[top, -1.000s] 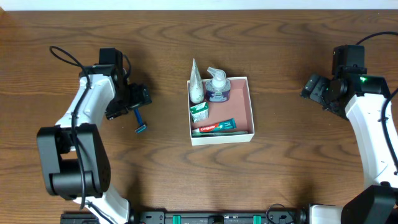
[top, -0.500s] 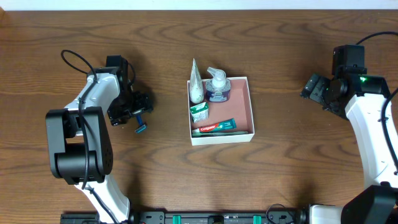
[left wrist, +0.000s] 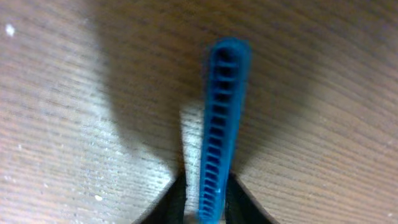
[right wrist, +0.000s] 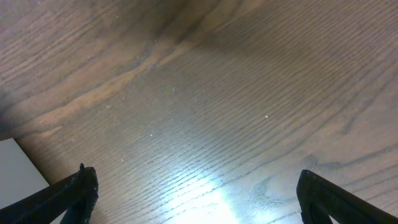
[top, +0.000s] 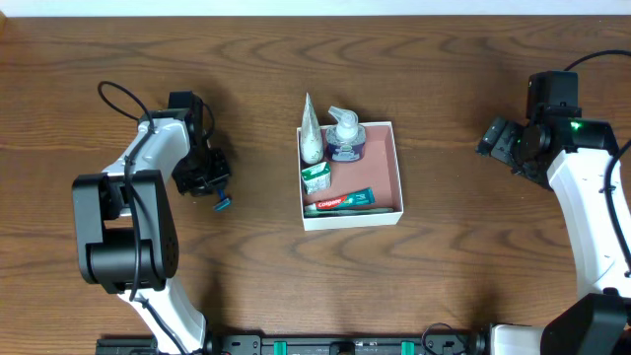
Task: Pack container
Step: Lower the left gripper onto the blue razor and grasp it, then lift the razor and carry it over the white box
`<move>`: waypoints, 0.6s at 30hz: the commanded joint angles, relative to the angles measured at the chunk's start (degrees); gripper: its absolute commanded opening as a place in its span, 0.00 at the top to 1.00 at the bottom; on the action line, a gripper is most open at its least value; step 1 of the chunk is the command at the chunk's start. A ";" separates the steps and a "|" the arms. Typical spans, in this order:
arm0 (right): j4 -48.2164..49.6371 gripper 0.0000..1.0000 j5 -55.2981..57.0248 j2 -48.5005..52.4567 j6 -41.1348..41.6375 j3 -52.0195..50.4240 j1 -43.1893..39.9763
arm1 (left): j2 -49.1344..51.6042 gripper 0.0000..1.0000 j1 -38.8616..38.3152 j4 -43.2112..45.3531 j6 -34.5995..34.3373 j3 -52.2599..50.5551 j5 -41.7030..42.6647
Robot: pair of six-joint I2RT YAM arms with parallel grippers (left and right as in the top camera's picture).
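A moment ago the blue razor (left wrist: 221,124) lay flat on the table (top: 256,286) with the left gripper (top: 210,182) just next to it. Now the left gripper has come down on it and pinches the handle tight between its two fingers. From above, only the razor's head pokes out on the near side of the gripper, so the razor looks tipped up, but I cannot tell if it has left the wood yet. This looks like the pick-up step, and I think the next job is to carry the razor to the right and put it in the container (top: 399,168). The container sits in the middle of the table, well apart from both arms. It already has five things in it: a white tube (top: 312,136) and a pump bottle (top: 345,138) on the far side, a small green and white box (top: 315,177) by the left wall, and a toothpaste tube (top: 340,202) and a thin green item along the near wall. The pink floor on the right side is bare, so there is room. The toothpaste says "Colgate" in white on red. The other labels are too small to read. The right gripper (right wrist: 199,190) is far off on the right, with its fingers spread wide and nothing in them.
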 commanded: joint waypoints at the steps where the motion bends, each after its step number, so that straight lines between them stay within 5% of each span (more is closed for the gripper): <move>1: -0.07 0.01 0.35 0.28 0.83 0.72 -0.44 | 0.90 0.94 -0.09 -0.66 0.02 -1.84 -0.20; 18: -0.07 0.01 0.35 0.28 0.81 0.72 -0.44 | -10.45 0.94 -1.20 -16.22 8.57 12.44 0.00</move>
